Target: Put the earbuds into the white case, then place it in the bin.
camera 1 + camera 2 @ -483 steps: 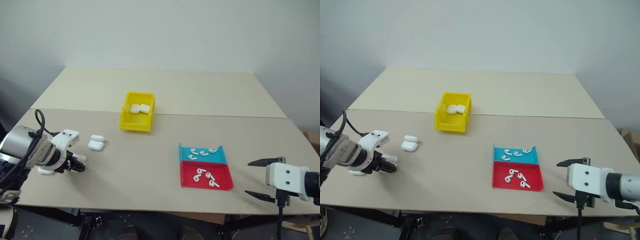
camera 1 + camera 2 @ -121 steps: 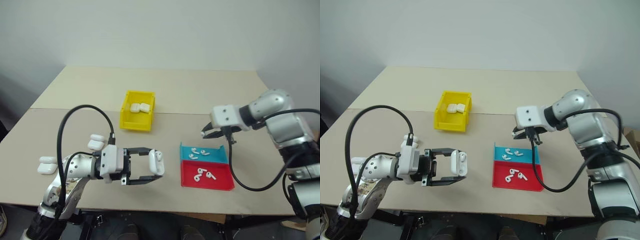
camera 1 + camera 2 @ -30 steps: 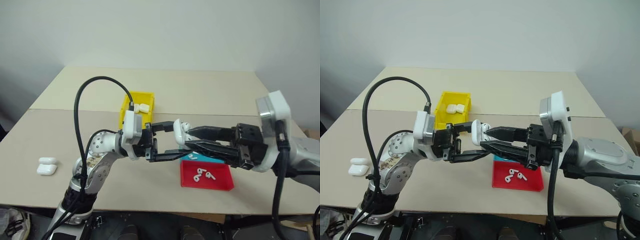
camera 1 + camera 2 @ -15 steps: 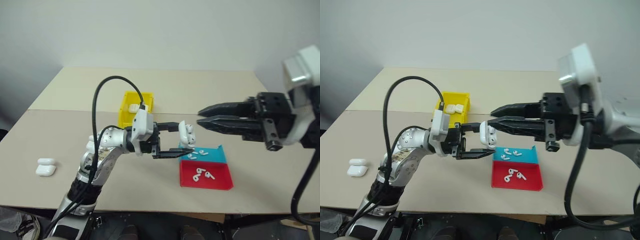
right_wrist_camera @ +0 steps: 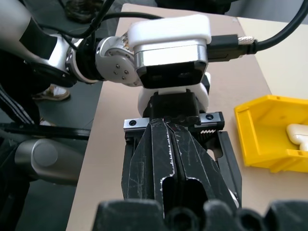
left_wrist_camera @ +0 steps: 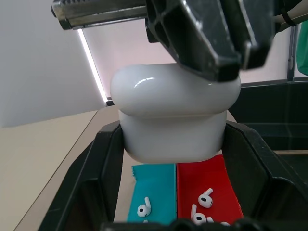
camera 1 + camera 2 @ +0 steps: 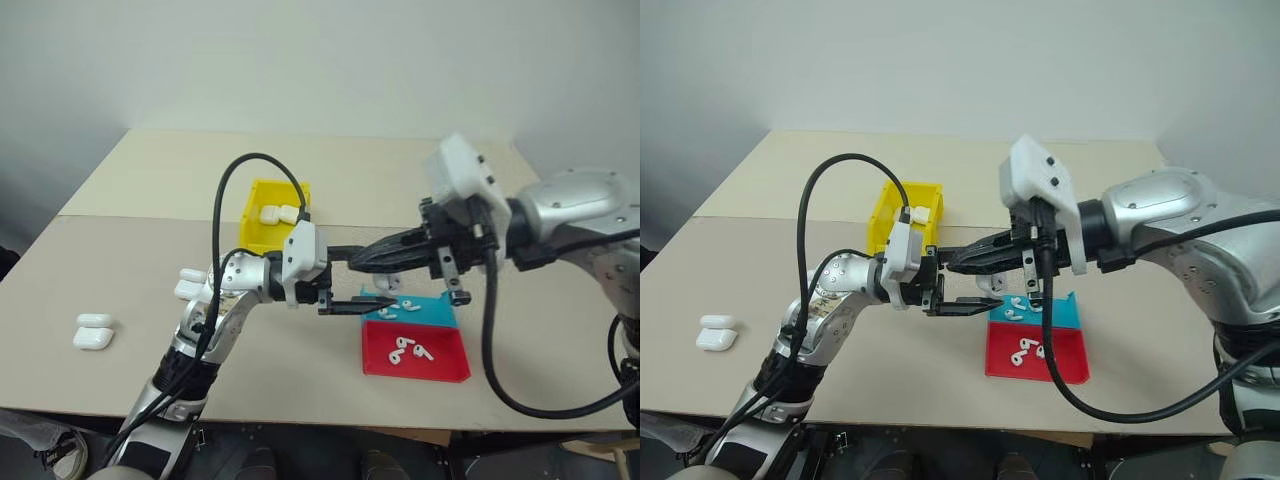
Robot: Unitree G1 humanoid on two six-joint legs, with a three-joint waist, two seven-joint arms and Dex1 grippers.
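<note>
The white case [image 6: 175,113] has its lid open and sits between the fingers of my left gripper [image 7: 372,278], which is shut on it above the table, just left of the trays. My right gripper [image 7: 352,262] reaches in from the right with its black fingers [image 6: 207,33] pressed together and lying on top of the case. In the head views those fingers hide most of the case. Loose earbuds [image 7: 405,304] lie in the blue tray and more earbuds [image 7: 408,350] in the red tray. Behind my left arm stands the yellow bin [image 7: 248,215].
The bin holds two look-alike cases [image 7: 280,213]. Spare cases lie on the table's left, one [image 7: 90,332] near the edge and one [image 7: 190,285] behind my left arm. The blue tray [image 7: 432,313] sits behind the red tray [image 7: 447,364], under the grippers.
My right gripper has shut and swung in from the right, up onto the top of the case. The left gripper has kept its hold and moved up and to the right.
</note>
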